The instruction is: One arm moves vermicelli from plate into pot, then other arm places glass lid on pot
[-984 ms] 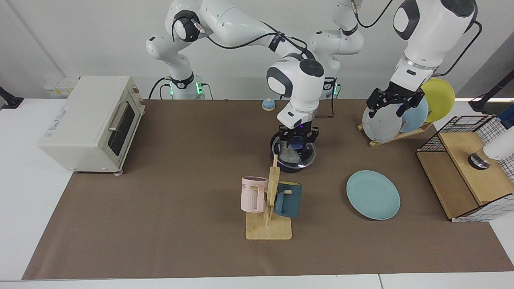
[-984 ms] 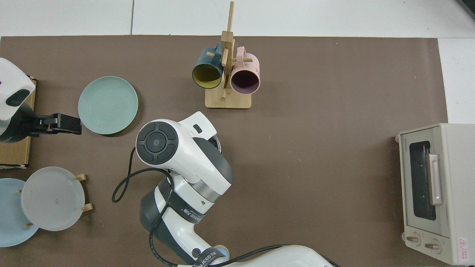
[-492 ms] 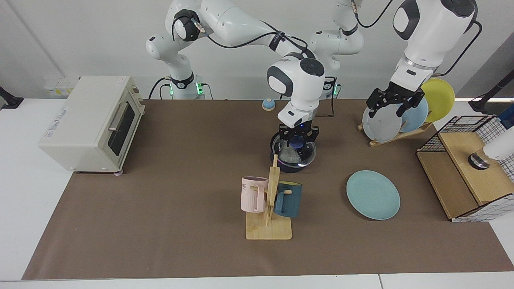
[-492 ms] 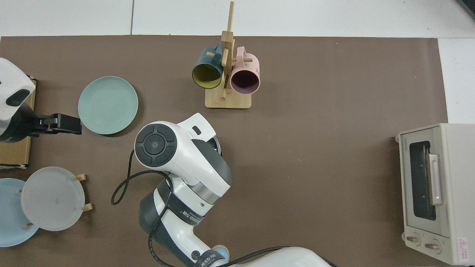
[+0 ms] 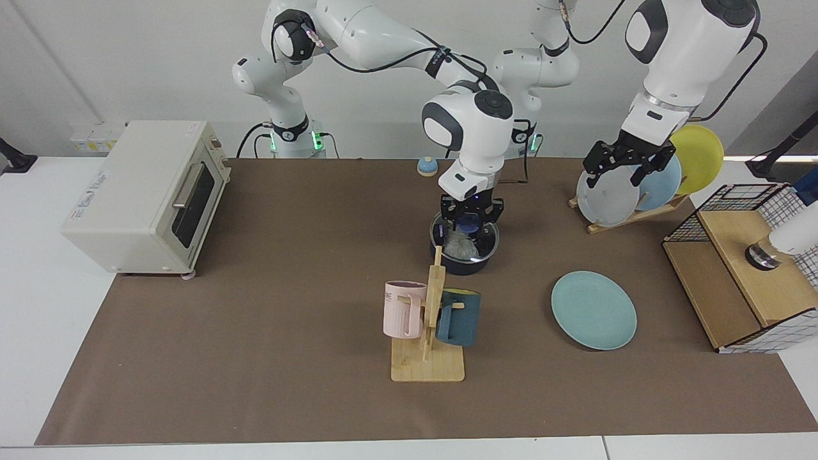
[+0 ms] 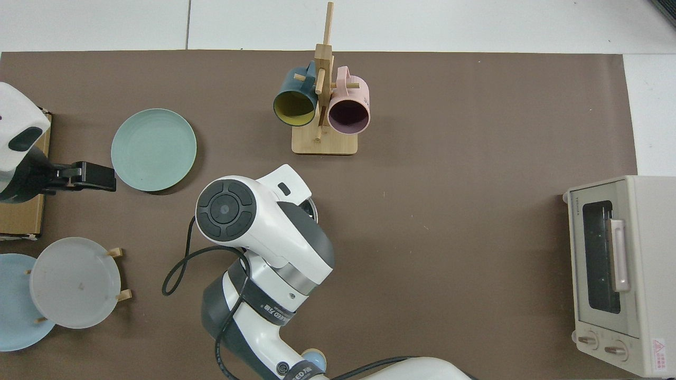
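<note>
**Glass lid sits on the pot, right end effector at its knob**

Seen from across the desk, the right arm reaches from its base at ten o'clock to the middle of the brown mat. Its right end effector (image 5: 471, 216) points straight down over the pot (image 5: 465, 263), fingers on either side of the blue knob of the glass lid (image 5: 480, 241); I cannot tell whether they grip the knob or stand just clear of it. The lid lies level on the pot's rim. Through the glass, the vermicelli (image 5: 457, 243) shows as a pale tangle inside the pot.

The teal plate (image 5: 594, 310) lies flat and bare at about four o'clock from the pot, well apart from it.

The left arm waits at two o'clock, its left end effector (image 5: 627, 168) hanging with fingers spread, in front of the upright plates in the plate rack (image 5: 629, 214).

A mug rack (image 5: 427, 345) with a pink and a dark teal mug stands just in front of the pot. A toaster oven (image 5: 144, 195) sits at nine o'clock.

From above, the right arm's wrist covers nearly all of the pot.
</note>
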